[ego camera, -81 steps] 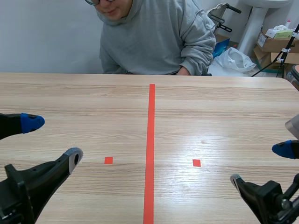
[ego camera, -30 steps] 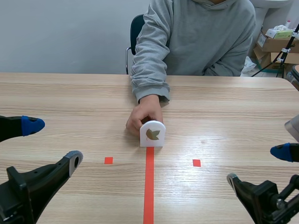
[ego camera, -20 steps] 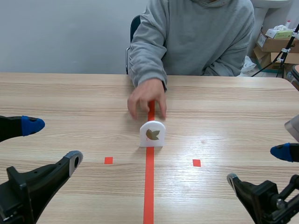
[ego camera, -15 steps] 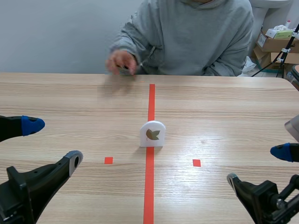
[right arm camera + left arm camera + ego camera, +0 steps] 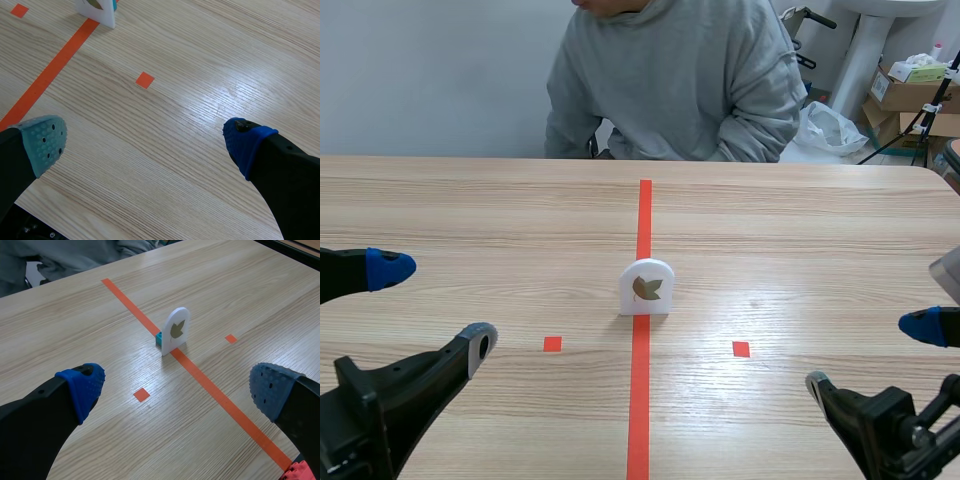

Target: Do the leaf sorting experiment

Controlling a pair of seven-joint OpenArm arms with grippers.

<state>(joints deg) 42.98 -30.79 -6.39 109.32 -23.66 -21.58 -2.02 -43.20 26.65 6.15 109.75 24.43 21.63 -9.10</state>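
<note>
Scene view gives a wide wooden table (image 5: 800,230) whose far edge runs in front of a seated person (image 5: 670,90) in a grey hooded top, with the far right corner rounded off. An orange-red tape line (image 5: 640,400) runs from near to far down the middle, and two small tape squares (image 5: 552,344) lie either side of it, nearer the robot. Bare wood spreads left and right of the line, so there is open room on both halves.

A leaf card (image 5: 646,287) stands on the tape line at mid-table, well apart from both arms and from the person. It is a white plaque with a rounded top and straight sides, bearing a brownish-green leaf picture. In the left wrist view the leaf card (image 5: 176,331) rests upright on a small teal base (image 5: 158,338) just behind it. Its long axis is vertical. Its flat printed face looks toward the near side, and its width lies left to right across the line.

Left claw (image 5: 432,305) sits low at the near left, fingers spread wide with nothing between them (image 5: 177,390). Right claw (image 5: 873,352) sits low at the near right, likewise spread and holding nothing (image 5: 145,142); the card's lower edge (image 5: 95,10) shows far ahead of it.
</note>
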